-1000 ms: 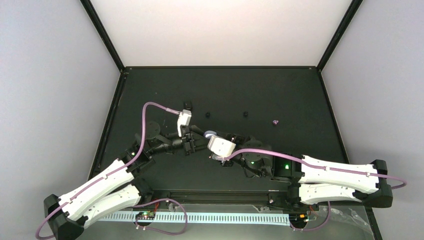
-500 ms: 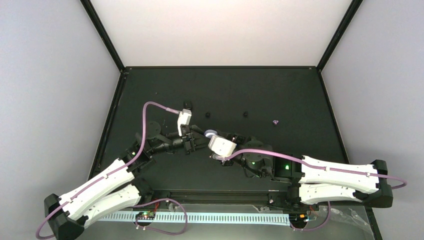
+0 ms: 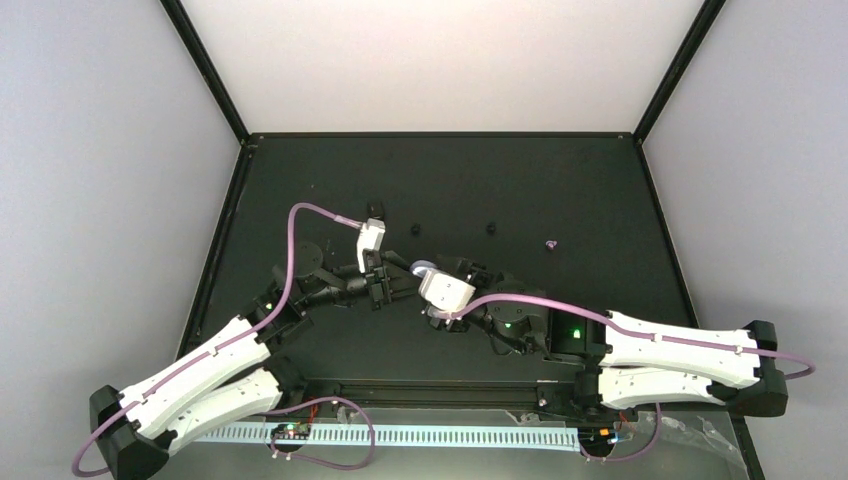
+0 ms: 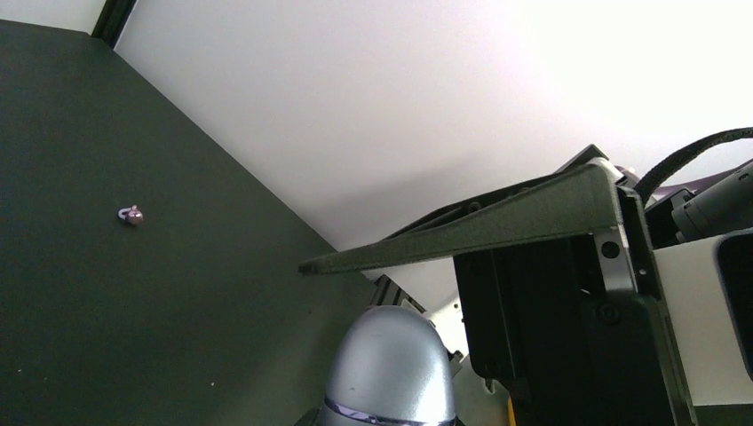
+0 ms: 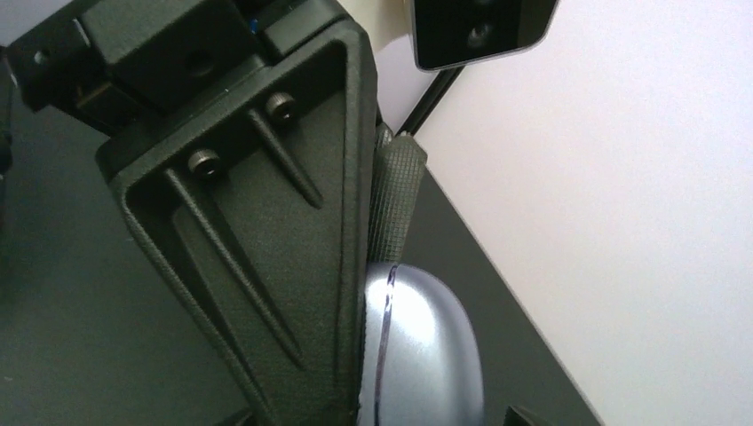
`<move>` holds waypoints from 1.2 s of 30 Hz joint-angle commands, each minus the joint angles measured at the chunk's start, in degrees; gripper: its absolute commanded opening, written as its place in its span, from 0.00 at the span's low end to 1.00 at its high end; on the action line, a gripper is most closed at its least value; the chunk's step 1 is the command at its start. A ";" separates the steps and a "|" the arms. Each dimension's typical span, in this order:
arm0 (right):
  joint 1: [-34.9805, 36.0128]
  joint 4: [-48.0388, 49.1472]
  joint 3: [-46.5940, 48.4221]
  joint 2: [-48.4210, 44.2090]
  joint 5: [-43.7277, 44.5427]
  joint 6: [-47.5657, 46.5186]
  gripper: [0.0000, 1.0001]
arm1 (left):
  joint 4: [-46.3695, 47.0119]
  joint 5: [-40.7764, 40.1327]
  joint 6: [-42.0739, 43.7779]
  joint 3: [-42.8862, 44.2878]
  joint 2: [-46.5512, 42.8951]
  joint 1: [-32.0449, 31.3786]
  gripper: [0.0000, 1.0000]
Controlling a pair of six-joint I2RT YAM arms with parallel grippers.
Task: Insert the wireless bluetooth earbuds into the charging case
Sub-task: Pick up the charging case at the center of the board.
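Observation:
A silver-blue pebble-shaped charging case (image 3: 421, 267) hangs above mid-table where both arms meet. My left gripper (image 3: 398, 280) is shut on it; in the right wrist view its ribbed finger (image 5: 266, 231) and knurled pad press the case (image 5: 431, 355). My right gripper (image 3: 437, 272) stands open around the case, a gap showing on one side. The case (image 4: 388, 364) fills the bottom of the left wrist view. Two black earbuds (image 3: 415, 229) (image 3: 491, 228) and a purple-and-white earbud (image 3: 550, 244) (image 4: 131, 215) lie on the mat behind.
The black mat (image 3: 560, 180) is framed by a black rail, with white walls behind and at the sides. The right arm's long finger (image 4: 479, 231) crosses the left wrist view. The left arm's purple cable (image 3: 300, 215) loops above the mat.
The right gripper's jaws have spread off the case and its wrist has edged slightly right. The left gripper has closed tighter on the case.

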 commanded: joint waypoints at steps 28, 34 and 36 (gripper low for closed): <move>-14.23 -5.90 16.81 -3.39 -39.98 34.06 0.97 | 10.08 6.51 22.71 -2.02 -14.01 -0.19 0.02; -14.20 -7.73 16.13 -2.13 -39.67 33.09 0.97 | 14.94 8.77 19.65 -2.60 -12.59 -0.20 0.02; -14.22 -8.95 16.12 -1.70 -38.71 32.47 0.97 | 16.15 8.66 18.42 -2.77 -12.14 -0.22 0.02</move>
